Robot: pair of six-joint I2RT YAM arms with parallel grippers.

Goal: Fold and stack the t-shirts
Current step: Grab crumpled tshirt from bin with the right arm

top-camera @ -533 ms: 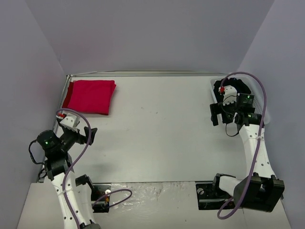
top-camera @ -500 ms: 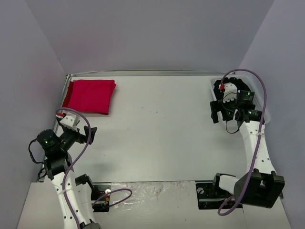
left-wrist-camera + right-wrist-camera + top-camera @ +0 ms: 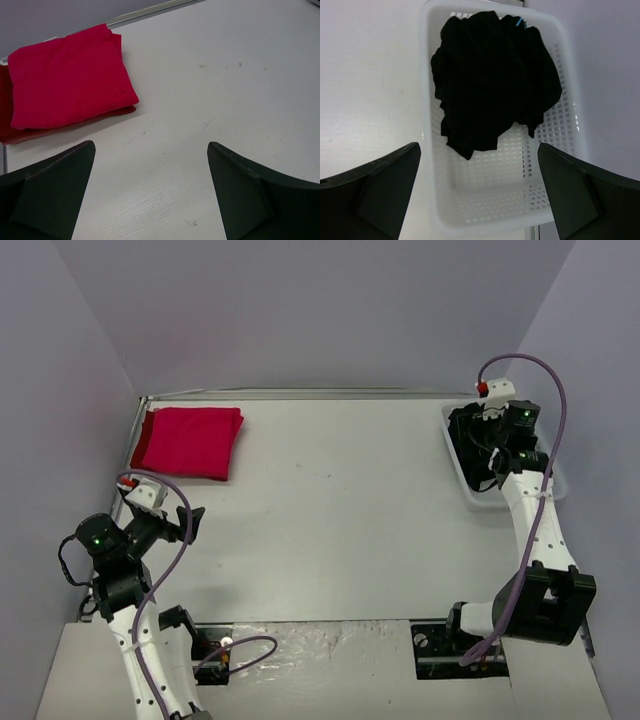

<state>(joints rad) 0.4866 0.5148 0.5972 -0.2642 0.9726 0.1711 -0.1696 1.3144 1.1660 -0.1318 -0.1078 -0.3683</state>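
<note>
The black shirt (image 3: 495,75) lay crumpled in the white basket (image 3: 425,100) at about two o'clock on the table (image 3: 330,530), bunched toward the basket's far end, with a speck of blue showing at its upper edge. It was not yet folded. The red shirt (image 3: 190,440) sat folded flat at ten o'clock, well apart from it.

Half a second before, my right wrist had hung by the basket's nine o'clock side. It had since swung toward twelve o'clock and risen over the basket, so my right gripper (image 3: 479,147) looked straight down on the black cloth. Its fingers were spread wide and held nothing.

My left gripper (image 3: 151,145) had not shifted: parted, empty, hovering at eight o'clock, facing the red shirt.

I judged this the start of the reach to lift the black shirt out.
</note>
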